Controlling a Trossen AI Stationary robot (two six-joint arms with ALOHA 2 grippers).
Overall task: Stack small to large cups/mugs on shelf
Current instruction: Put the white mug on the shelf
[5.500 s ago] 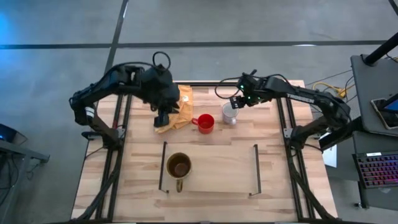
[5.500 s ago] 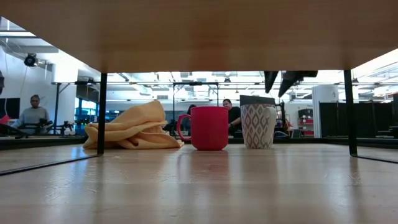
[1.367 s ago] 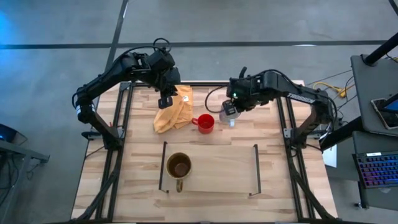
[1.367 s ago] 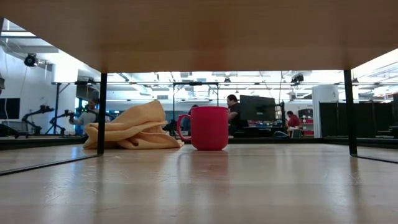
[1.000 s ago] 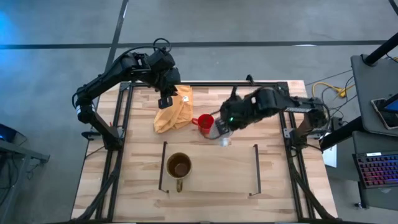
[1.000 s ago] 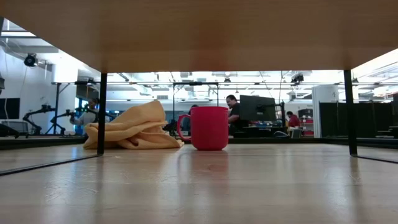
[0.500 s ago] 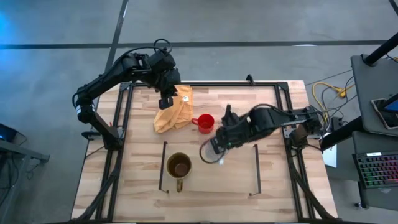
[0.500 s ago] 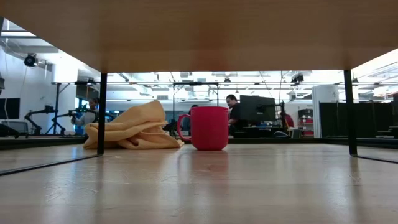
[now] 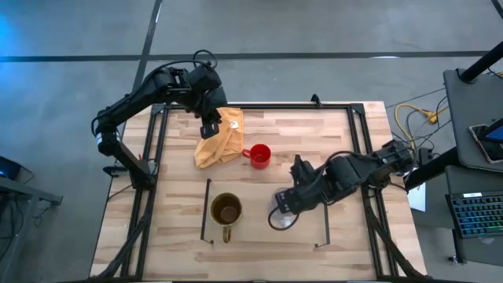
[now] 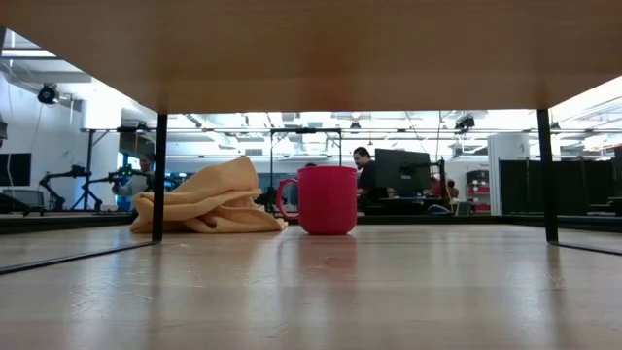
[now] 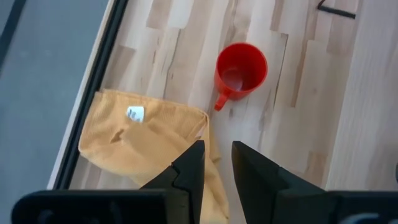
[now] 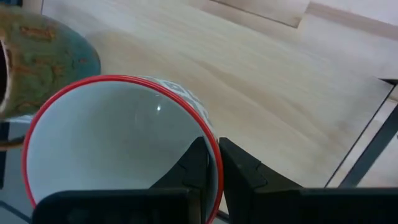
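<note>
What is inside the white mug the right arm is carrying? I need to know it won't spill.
The white mug, pinched at its rim by the right gripper over the shelf, shows a bare pale interior; nothing visible inside. Its lowest part is cut off from view.

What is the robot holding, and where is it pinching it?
The right gripper holds the white mug by its red-edged rim, one finger inside and one outside, over the shelf. The left gripper holds nothing.
</note>
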